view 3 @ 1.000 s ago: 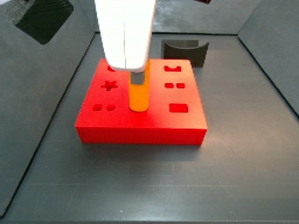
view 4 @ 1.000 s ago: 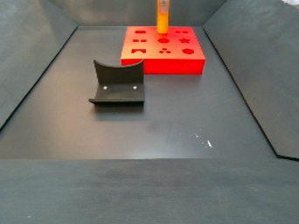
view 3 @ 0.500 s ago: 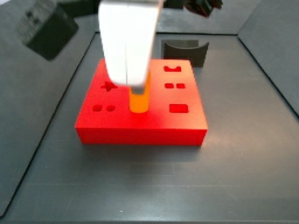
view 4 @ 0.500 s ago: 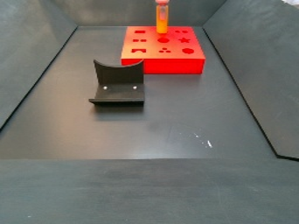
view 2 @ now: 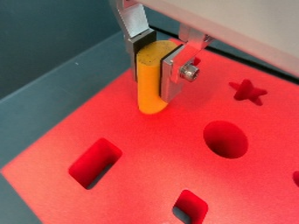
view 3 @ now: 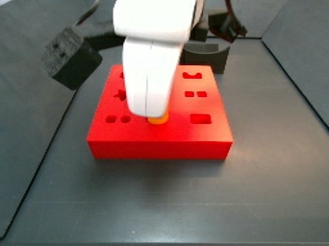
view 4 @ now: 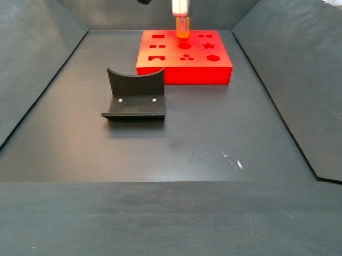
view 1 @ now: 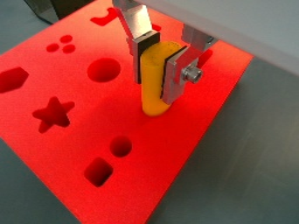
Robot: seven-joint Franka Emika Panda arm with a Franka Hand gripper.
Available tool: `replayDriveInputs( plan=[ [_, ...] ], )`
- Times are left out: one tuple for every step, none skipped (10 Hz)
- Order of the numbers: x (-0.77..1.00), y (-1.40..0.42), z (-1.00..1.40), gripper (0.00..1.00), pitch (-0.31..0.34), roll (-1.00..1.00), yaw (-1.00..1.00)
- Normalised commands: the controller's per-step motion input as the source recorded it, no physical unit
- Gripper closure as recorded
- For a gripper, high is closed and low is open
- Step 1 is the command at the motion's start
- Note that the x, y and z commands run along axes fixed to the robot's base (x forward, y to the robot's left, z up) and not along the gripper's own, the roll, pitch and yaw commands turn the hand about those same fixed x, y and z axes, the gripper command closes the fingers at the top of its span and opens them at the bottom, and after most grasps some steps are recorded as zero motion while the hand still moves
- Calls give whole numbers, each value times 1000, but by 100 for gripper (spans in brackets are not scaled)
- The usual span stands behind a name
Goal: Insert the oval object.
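Note:
My gripper point(view 1: 160, 77) is shut on the orange oval peg point(view 1: 156, 87), held upright with its lower end on or in the top of the red block point(view 1: 70, 131). Both wrist views show the silver fingers point(view 2: 176, 72) clamped on the peg's point(view 2: 149, 86) sides. In a side view my white gripper point(view 3: 148, 82) hides nearly all of the peg; only its orange tip point(view 3: 157, 120) shows at the red block's point(view 3: 161, 139) top. In a side view the peg point(view 4: 181, 27) stands over the far part of the block point(view 4: 187, 58). I cannot tell how deep it sits.
The red block has star, round, oval and rectangular holes point(view 2: 225, 140) around the peg. A dark grey curved block point(view 4: 134, 97) stands on the floor in front of the red block; it also shows in a side view point(view 3: 209, 53). Grey walls enclose the floor.
The gripper has gone down with the peg: the visible orange length below the gripper has shrunk to a short tip at the block's top.

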Motion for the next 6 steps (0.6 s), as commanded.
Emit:
replayDriveInputs(
  plan=[
    [-354,180,-434,100,0,-6,-249],
    [-283,97,-360,100,0,-11,-240],
    [-117,0,-69,100,0,51,-137],
    [0,0,0,100,0,20,0],
    [0,0,0,100,0,11,0],
    [0,0,0,100,0,0,0]
  ],
)
